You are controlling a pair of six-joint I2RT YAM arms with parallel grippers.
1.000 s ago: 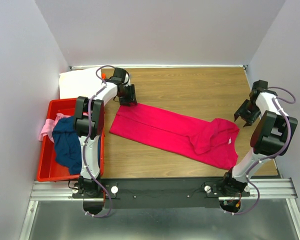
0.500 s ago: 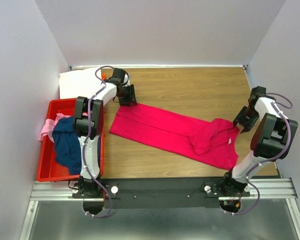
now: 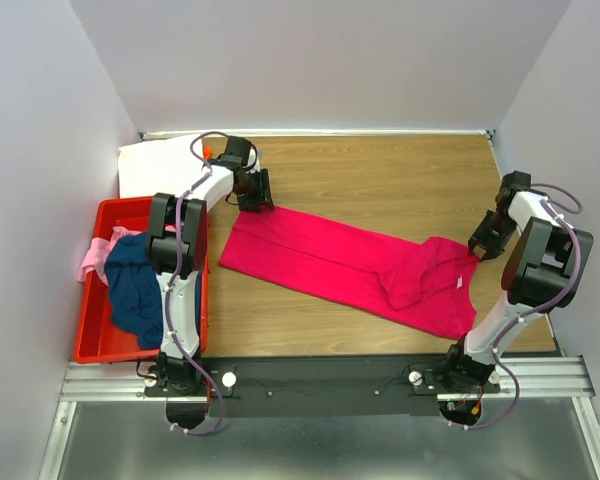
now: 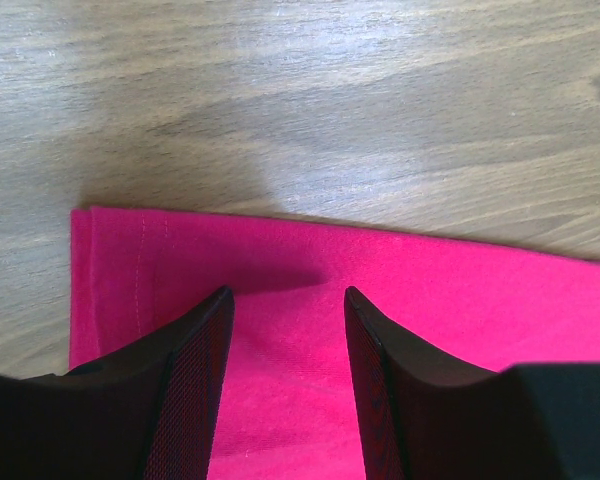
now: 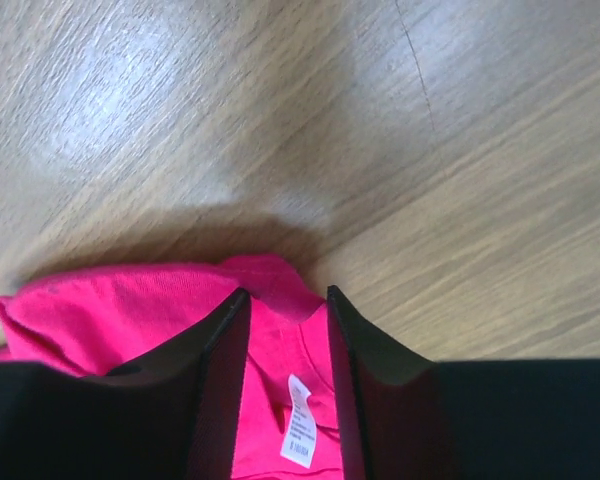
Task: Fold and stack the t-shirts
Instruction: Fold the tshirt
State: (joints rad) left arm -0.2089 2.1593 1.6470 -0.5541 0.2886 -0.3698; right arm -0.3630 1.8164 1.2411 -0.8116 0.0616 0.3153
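The magenta-pink t-shirt [image 3: 350, 265] lies folded lengthwise in a long strip across the wooden table, bunched at its right end. My left gripper [image 3: 255, 200] is open over the strip's far left corner, its fingers [image 4: 195, 360] straddling flat pink cloth [image 4: 280, 340]. My right gripper [image 3: 477, 243] is open at the right end, its jaws either side of the strip's far right corner. The navy t-shirt [image 3: 135, 285] and the pale pink t-shirt [image 3: 92, 258] lie in the red bin. The white t-shirt [image 3: 160, 165] lies folded at the back left.
The red plastic bin [image 3: 90, 340] sits at the left table edge beside the left arm. Walls close in the left, back and right sides. Bare wood [image 3: 380, 180] lies behind the pink shirt.
My right gripper has come down and inward from beside the table's right edge onto the shirt's collar end. My left gripper has stayed at the far left corner.
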